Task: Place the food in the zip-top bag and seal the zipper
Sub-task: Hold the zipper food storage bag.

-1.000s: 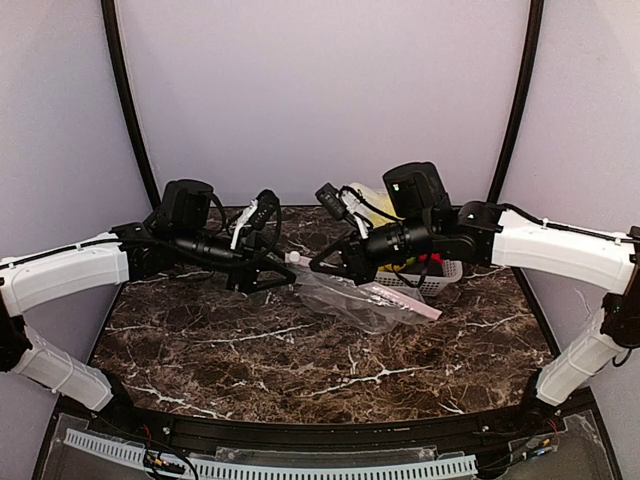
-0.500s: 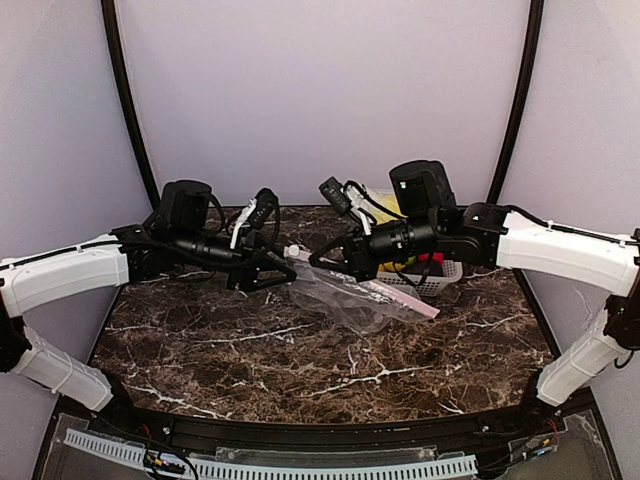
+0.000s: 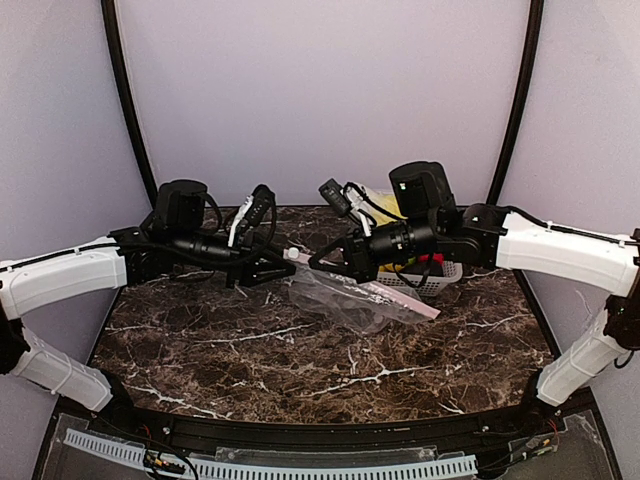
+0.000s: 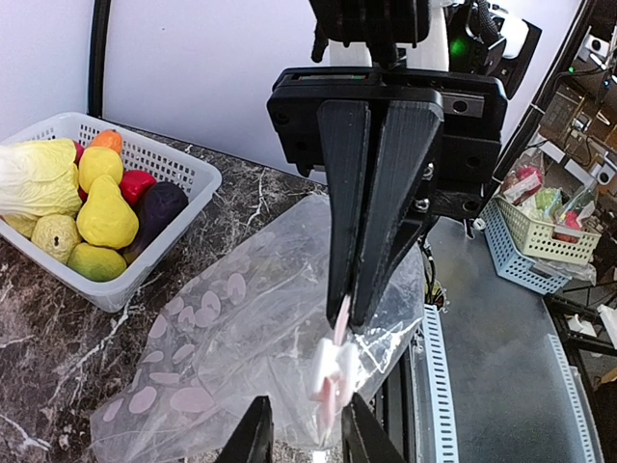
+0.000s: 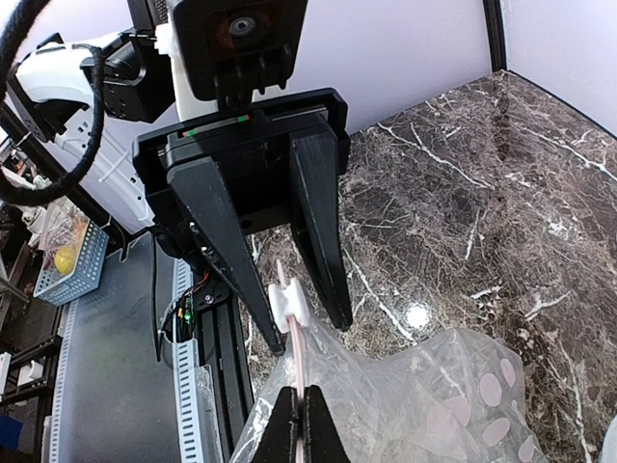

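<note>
The clear dotted zip-top bag (image 3: 350, 300) lies mid-table, empty. My right gripper (image 5: 299, 394) is shut on its pinkish zipper (image 5: 301, 362), holding the mouth edge up. A white slider (image 5: 287, 301) sits at the strip's end. My left gripper (image 4: 307, 400) is open, its fingers on either side of the slider (image 4: 333, 371) without touching it. In the top view the left gripper (image 3: 283, 262) and right gripper (image 3: 322, 262) face each other tip to tip. The food (image 4: 106, 217), yellow, orange, red and dark purple toys, lies in the white basket (image 4: 164, 159).
The white lattice basket (image 3: 440, 280) stands at the back right, partly hidden under my right arm. The bag's body (image 4: 222, 328) drapes on the dark marble table (image 3: 250, 350). A black frame and purple walls enclose the back and sides.
My right gripper has risen slightly with the zipper edge. My left gripper has shifted a little back and left. The bag's body has shifted slightly left.
</note>
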Motion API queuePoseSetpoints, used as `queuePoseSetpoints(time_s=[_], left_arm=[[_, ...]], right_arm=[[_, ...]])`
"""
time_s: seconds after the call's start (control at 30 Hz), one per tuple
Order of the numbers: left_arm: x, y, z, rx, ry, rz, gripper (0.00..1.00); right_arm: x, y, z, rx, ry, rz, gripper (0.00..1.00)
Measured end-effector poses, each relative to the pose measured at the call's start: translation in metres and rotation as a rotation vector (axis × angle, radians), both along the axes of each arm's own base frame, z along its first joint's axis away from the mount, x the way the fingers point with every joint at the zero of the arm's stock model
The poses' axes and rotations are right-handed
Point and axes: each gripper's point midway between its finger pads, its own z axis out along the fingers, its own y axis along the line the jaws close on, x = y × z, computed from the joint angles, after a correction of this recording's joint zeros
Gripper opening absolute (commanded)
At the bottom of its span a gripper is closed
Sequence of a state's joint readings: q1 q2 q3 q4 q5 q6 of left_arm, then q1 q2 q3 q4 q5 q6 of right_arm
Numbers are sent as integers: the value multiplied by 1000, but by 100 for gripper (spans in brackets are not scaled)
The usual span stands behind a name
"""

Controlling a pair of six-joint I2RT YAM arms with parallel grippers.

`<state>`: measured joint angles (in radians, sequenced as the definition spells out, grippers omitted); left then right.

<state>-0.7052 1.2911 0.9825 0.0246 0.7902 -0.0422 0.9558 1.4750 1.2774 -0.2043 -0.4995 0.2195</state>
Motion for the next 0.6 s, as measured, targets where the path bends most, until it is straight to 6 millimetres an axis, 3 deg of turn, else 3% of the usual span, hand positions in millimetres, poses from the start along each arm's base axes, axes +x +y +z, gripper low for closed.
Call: queuePoseSetpoints(time_s=[0.27,0.4,0.6], left_arm=[[-1,0,1,-7,7,-3,2],[-1,-1,2,-10,7,-6,1],[-2,-1,2,-12,9,-13,1]], right_arm=[[0,0,-1,-1,3,0,0],[0,0,0,1,2,0,0],[0,0,0,4,0,3,32]])
